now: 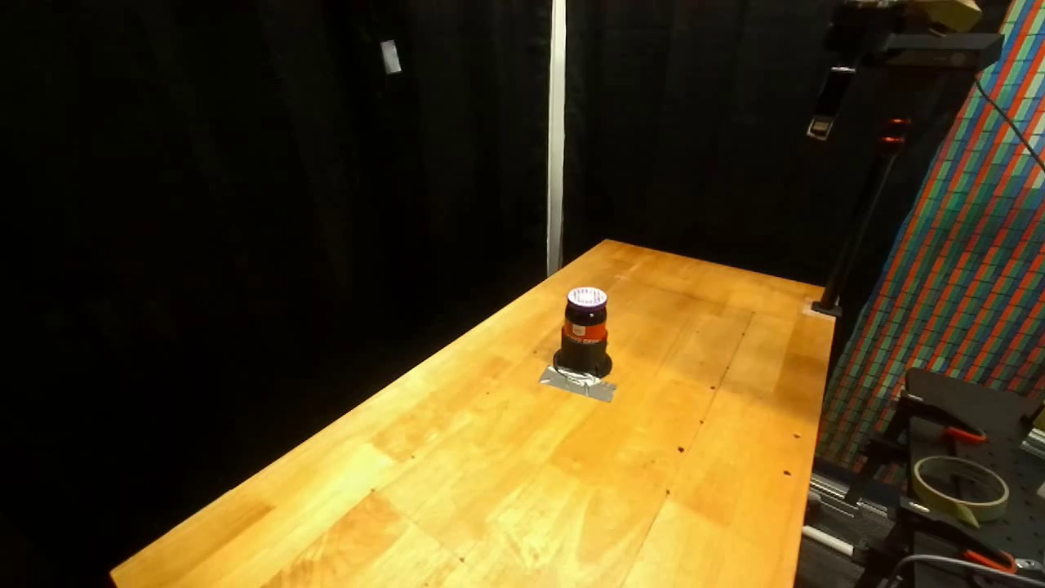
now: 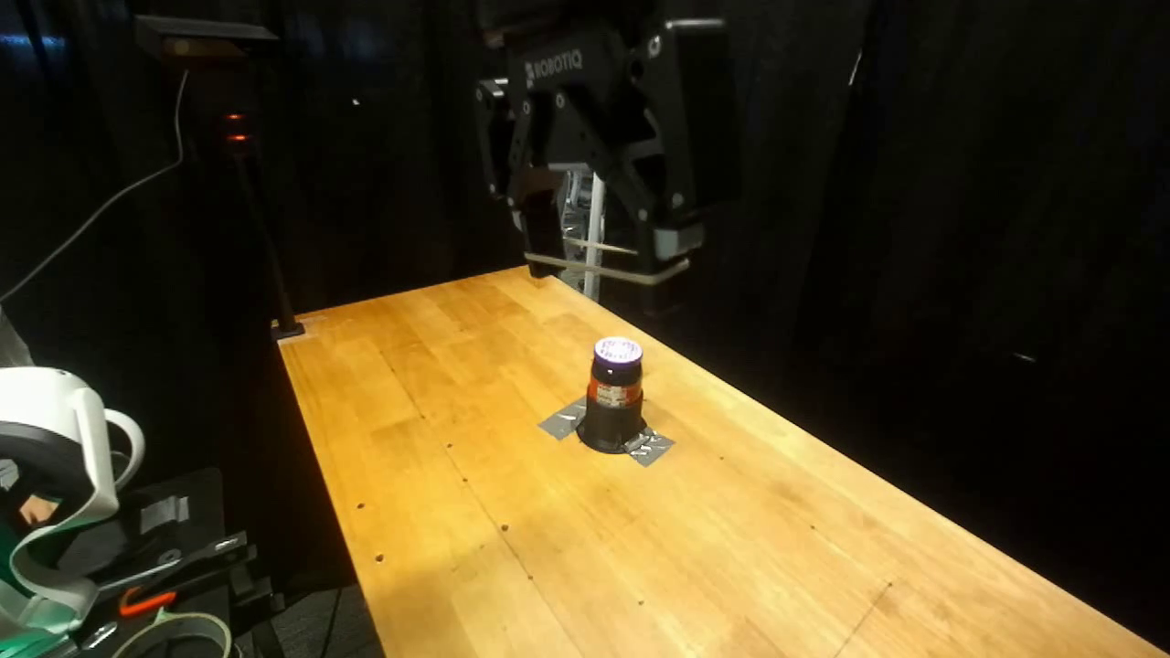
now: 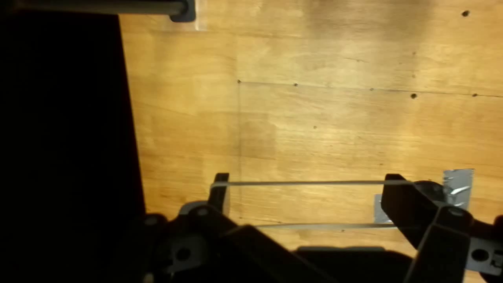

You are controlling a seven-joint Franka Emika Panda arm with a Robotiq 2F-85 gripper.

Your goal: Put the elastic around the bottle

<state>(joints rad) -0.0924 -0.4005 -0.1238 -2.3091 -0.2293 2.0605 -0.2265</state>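
The bottle stands upright in a black holder taped to the wooden table, in both exterior views. It is dark, with an orange label and a pale patterned cap top. My gripper is open high above the table. The pale elastic is stretched round both fingers. In the wrist view the gripper spans wide, and the elastic runs as two strands between the fingers. The bottle is mostly hidden there behind the right finger; a dark round edge shows beside it. The gripper is discernible in the second exterior view.
Grey tape holds the holder to the table. A camera stand is at a far table corner. Beside the table are a tape roll, clamps and a white headset. Black curtains hang behind.
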